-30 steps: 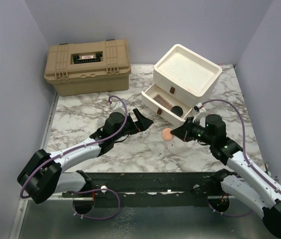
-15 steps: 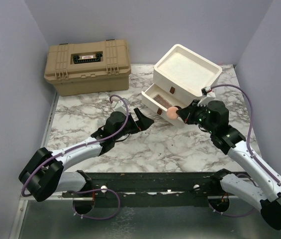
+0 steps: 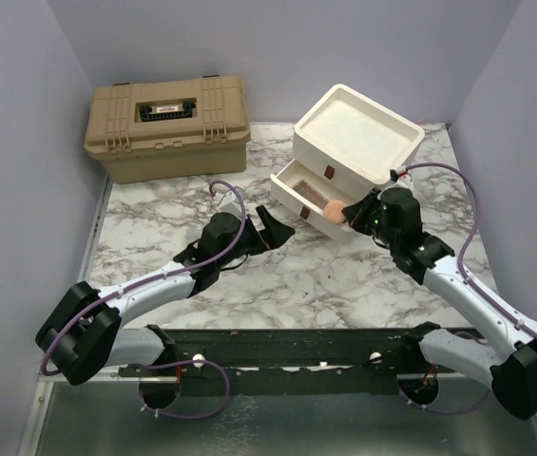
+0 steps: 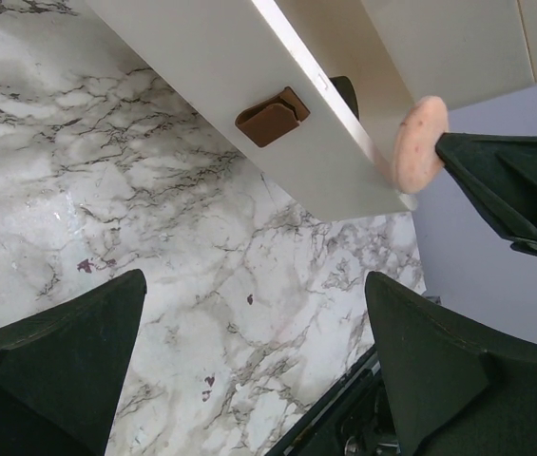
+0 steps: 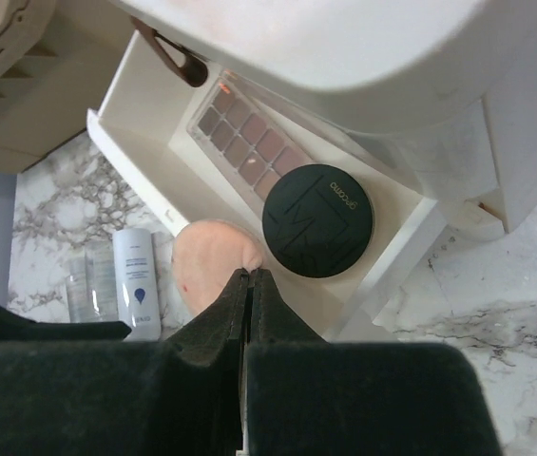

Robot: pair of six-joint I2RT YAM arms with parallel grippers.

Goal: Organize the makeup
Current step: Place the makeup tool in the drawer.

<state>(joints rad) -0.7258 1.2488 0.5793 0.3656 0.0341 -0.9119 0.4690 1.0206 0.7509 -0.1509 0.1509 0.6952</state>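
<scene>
Though illegible, lettering (image 5: 344, 197) on compact (image 5: 317, 220).

Robot lab cell: lavender walls (image 3: 21, 142), marble table (image 3: 154, 228)

The top view looks steeply down on the whole surface (image 3: 297, 275); both wrist views sit close (from opposite sides), sharing the open drawer (image 3: 298, 195).

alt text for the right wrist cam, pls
Right gripper, shut on a peach puff, holds it at the front edge of an open cream drawer containing a palette and a black compact. A white bottle is on the marble beyond.
</scene>
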